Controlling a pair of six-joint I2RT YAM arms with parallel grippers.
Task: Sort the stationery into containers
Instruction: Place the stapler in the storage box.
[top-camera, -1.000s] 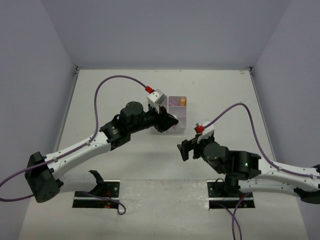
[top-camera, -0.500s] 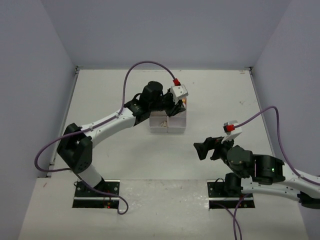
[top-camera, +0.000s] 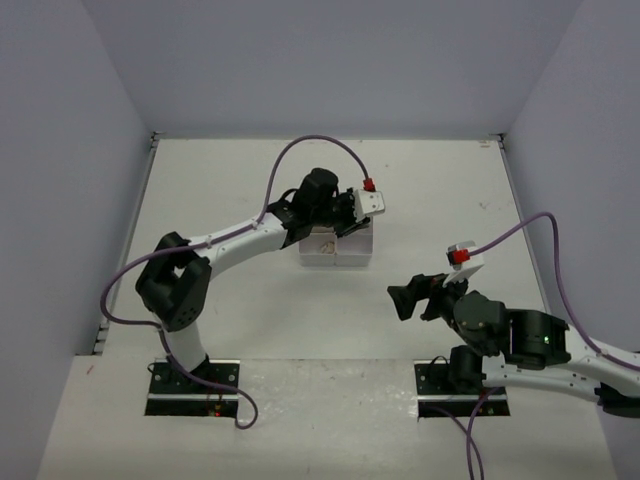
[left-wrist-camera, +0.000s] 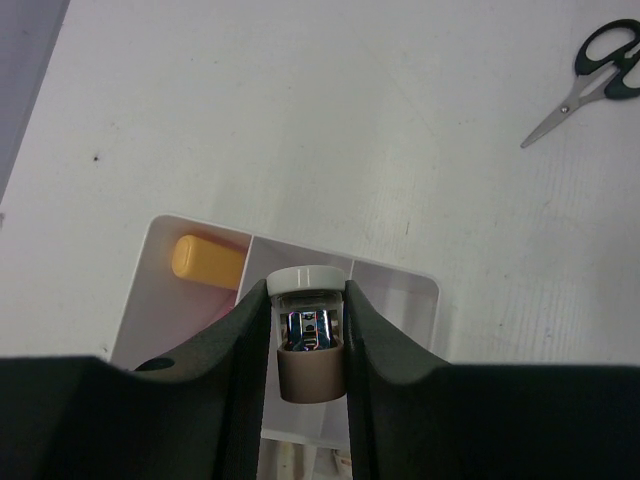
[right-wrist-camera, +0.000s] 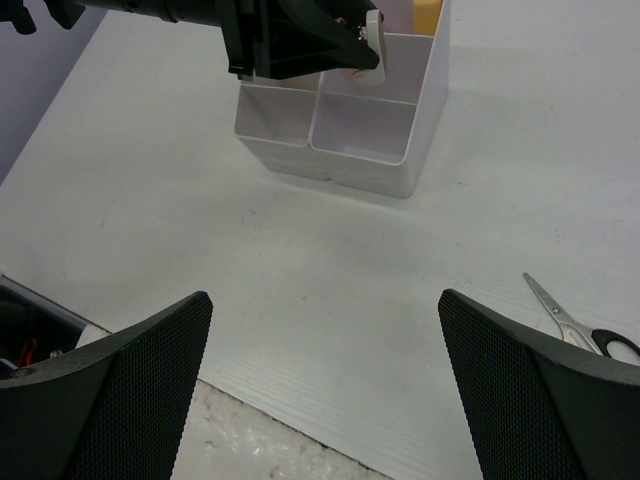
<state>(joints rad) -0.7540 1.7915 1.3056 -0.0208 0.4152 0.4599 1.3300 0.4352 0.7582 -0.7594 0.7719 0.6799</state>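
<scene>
Here, tan item (left-wrist-camera: 311, 374), gripped inside left pincer (left-wrist-camera: 308, 305)

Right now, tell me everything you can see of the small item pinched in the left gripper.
The small item is a stubby cylinder: white round cap, shiny metal middle, tan body. The left gripper clamps its sides, and nothing else seems to touch it. It hangs above the white organizer, over its compartments, not yet released. What it is I cannot tell.
</scene>
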